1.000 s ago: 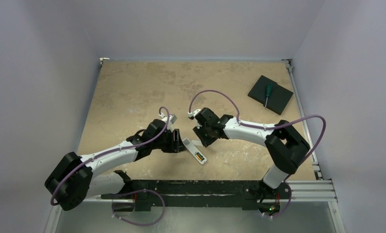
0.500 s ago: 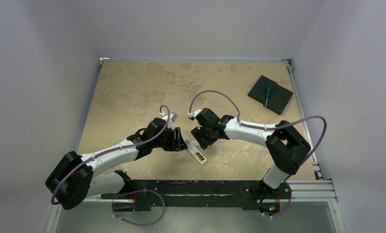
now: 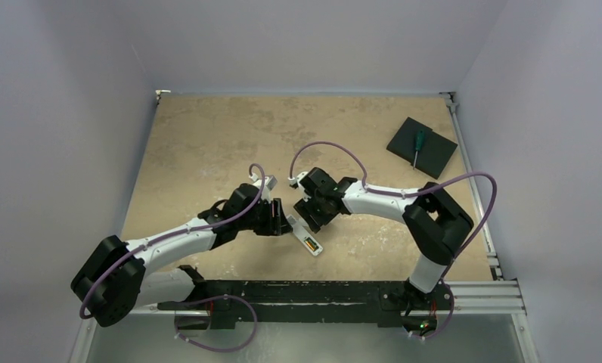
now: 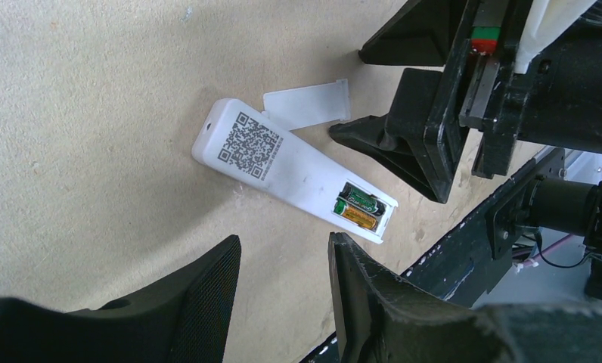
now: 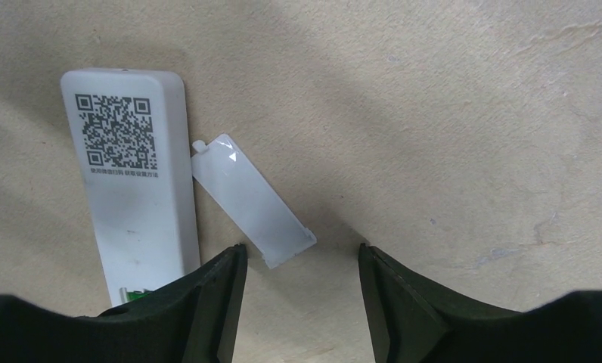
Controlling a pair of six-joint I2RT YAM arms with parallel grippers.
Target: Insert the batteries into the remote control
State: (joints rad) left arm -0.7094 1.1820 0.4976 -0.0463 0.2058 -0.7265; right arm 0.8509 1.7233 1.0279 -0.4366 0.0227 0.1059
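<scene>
The white remote control (image 4: 290, 170) lies face down on the table, QR label up, between the two arms (image 3: 304, 236). Its battery recess is uncovered and holds both batteries (image 4: 358, 210), one dark green-black and one gold-orange, side by side. The loose white battery cover (image 5: 251, 200) lies flat on the table beside the remote (image 5: 135, 204). My left gripper (image 4: 285, 253) hovers open just left of the remote, nothing between its fingers. My right gripper (image 5: 302, 261) stands open over the cover's near end, with that end between its fingers.
A black square pad (image 3: 434, 155) with a green-handled screwdriver (image 3: 417, 144) on it lies at the back right. The black mounting rail (image 3: 321, 291) runs along the table's near edge, close to the remote's battery end.
My right gripper has opened wider and shifted a little left toward the remote. The left arm has stayed put.
</scene>
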